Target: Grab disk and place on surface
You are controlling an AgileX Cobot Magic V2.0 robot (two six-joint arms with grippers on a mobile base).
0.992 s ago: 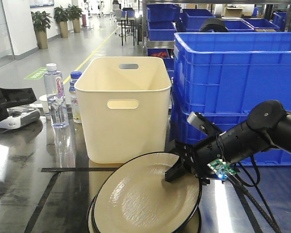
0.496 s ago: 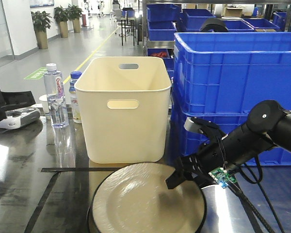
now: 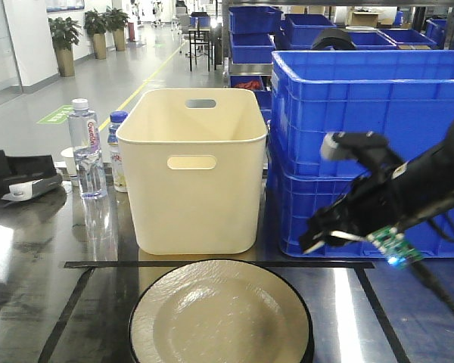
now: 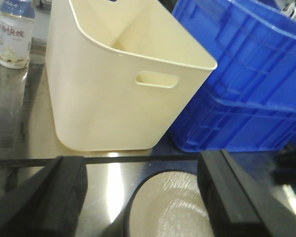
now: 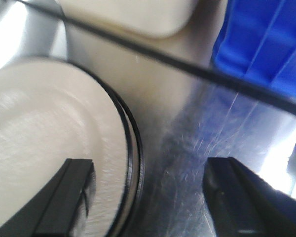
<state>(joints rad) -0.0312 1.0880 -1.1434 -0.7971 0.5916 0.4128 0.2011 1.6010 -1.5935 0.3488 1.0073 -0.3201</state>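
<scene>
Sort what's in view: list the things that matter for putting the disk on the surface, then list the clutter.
Job:
- disk, cream with a black rim
- grey tabletop
- right tool, open

Clutter:
- cream bin
- blue crates
- two water bottles

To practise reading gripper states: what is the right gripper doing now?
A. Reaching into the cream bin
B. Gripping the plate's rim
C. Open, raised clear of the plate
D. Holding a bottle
C: the right gripper hangs open beside the blue crates, above the plate, holding nothing.
</scene>
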